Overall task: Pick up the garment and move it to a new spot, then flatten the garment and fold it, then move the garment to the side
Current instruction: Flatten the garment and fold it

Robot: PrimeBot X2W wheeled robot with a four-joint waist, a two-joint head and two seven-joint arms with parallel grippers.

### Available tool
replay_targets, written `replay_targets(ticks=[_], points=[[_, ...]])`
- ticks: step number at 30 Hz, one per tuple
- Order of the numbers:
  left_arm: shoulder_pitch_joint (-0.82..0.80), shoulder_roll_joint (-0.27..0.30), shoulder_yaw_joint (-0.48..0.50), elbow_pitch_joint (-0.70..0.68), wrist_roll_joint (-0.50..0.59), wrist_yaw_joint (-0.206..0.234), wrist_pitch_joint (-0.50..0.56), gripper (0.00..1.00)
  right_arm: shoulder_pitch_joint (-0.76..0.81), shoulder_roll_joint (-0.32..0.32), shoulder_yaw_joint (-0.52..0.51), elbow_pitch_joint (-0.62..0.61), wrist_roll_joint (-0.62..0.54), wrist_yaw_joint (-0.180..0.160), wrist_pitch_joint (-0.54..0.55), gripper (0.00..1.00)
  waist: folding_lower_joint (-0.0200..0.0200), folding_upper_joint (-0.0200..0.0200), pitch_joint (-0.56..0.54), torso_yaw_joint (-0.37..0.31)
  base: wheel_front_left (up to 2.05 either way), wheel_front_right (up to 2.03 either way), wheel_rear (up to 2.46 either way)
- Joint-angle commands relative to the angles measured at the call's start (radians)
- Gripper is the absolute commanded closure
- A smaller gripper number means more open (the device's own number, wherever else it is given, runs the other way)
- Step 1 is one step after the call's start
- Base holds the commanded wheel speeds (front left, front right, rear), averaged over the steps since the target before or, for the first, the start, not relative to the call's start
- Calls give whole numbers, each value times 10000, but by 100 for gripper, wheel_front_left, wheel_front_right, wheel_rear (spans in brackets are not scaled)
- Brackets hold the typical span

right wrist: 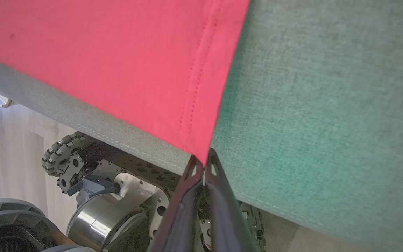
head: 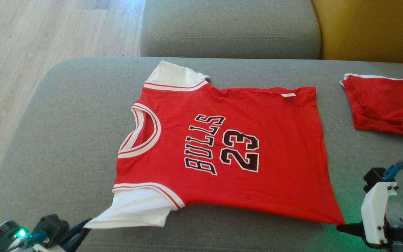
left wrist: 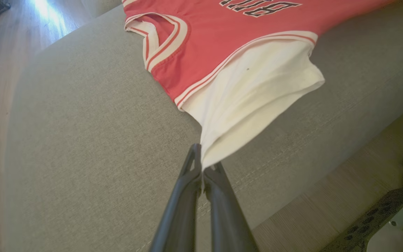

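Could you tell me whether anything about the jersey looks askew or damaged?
No damage shows. The jersey lies flat, but the left claw pinches its white sleeve and the right claw its hem corner, stretching both into points.

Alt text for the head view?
A red jersey with white sleeves lies spread on a grey fabric sofa cushion, the left claw shut on its near sleeve, the right claw on its near hem corner. A folded red garment sits far right.

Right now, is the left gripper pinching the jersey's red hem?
No, the left gripper is shut on a corner of the white sleeve of the jersey.
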Motion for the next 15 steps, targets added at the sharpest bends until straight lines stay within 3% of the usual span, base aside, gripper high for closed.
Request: replay_targets(ticks=[1, 15], points=[[-476, 572, 395, -240, -159, 16, 16, 100, 29, -499, -161, -91, 9, 65, -46, 100, 0, -1, -7, 7, 0, 0, 0], [-695, 1512, -931, -1043, -1843, 16, 613, 100, 129, -765, -94, -493, -51, 65, 589, 100, 0, -1, -36, -36, 0, 0, 0]])
